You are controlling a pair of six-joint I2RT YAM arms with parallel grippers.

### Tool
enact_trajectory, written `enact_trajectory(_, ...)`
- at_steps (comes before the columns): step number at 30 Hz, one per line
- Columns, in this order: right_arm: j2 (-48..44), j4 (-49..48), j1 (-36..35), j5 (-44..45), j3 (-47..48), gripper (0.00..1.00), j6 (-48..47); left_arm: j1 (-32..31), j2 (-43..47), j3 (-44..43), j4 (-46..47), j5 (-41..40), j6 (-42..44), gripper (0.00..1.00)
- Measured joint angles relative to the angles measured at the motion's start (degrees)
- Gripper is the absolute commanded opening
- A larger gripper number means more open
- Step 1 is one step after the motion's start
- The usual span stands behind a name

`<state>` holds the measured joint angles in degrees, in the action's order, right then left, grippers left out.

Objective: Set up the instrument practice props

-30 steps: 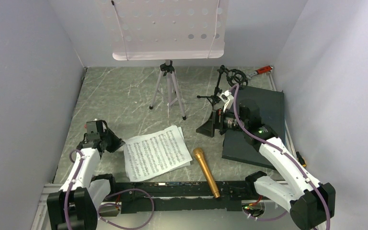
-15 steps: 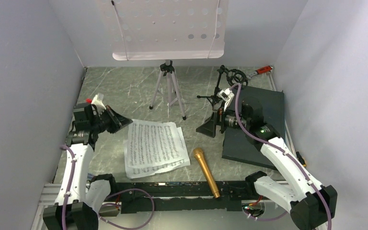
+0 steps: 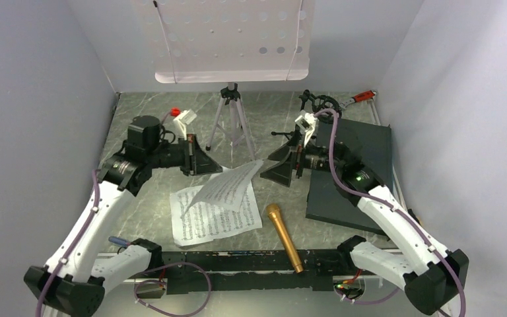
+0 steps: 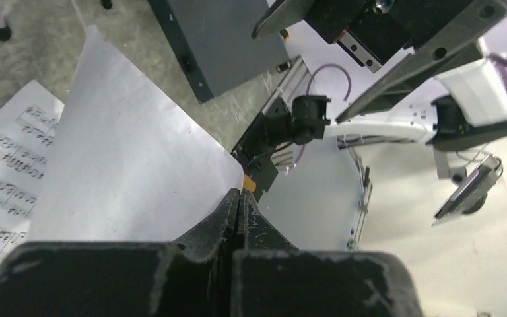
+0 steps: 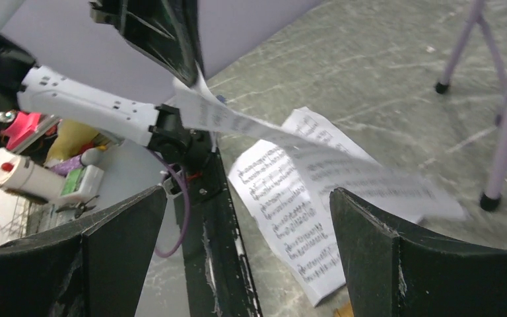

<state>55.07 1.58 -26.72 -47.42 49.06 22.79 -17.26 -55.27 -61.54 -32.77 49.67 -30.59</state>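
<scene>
My left gripper (image 3: 216, 168) (image 4: 239, 195) is shut on the edge of one white music sheet (image 3: 230, 185) (image 4: 125, 165), which hangs curled above the table. Two other sheets lie flat beneath it. My right gripper (image 3: 274, 166) (image 5: 247, 254) stands open, nothing between its fingers, facing the lifted sheet (image 5: 330, 165) from the right. The gold microphone (image 3: 284, 236) lies near the front rail. The lilac music stand (image 3: 228, 39) rises on its tripod (image 3: 232, 122) at the back. A black mic stand (image 3: 315, 109) stands behind the right arm.
A dark grey slab (image 3: 363, 178) lies at the right under the right arm. The red-handled wrench (image 3: 363, 96) sits in the back right corner. White walls close three sides, and a black rail (image 3: 237, 261) runs along the front.
The left arm has swung up and to the right from the table's left side, lifting one music sheet off the stack. The right gripper has shifted slightly left, still open.
</scene>
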Motion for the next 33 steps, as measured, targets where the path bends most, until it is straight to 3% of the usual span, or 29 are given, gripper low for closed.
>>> enact_trajectory(11, 5.5, -0.3, -14.6, 3.4, 4.6, 0.99, -6.8, -15.9, -11.8, -8.6, -8.0, -6.3, 5.6, 0.03)
enact_trajectory(21, 9.8, -0.9, -18.9, 3.6, 3.6, 0.83, -11.3, -19.1, -12.3, -10.2, -7.3, -8.6, 6.3, 0.03)
enact_trajectory(26, 11.0, -2.3, -19.7, 4.1, 3.3, 0.61, -11.7, -19.2, -8.9, -10.2, -4.0, -8.6, 5.9, 0.03)
enact_trajectory(29, 11.2, -3.1, -19.8, 4.9, 3.3, 0.32, -11.5, -19.2, -6.8, -10.1, -2.2, -8.7, 5.9, 0.03)
enact_trajectory(31, 11.3, -3.5, -19.8, 5.4, 3.3, 0.10, -11.6, -19.2, -5.6, -10.0, -1.0, -9.1, 5.9, 0.14)
enact_trajectory(32, 11.3, -3.7, -19.8, 5.6, 3.4, 0.00, -11.4, -19.2, -5.0, -9.8, -0.5, -9.4, 5.9, 0.24)
enact_trajectory(33, 11.3, -3.8, -19.8, 6.3, 3.4, 0.00, -10.9, -19.2, -4.5, -9.5, 0.0, -9.7, 6.1, 0.35)
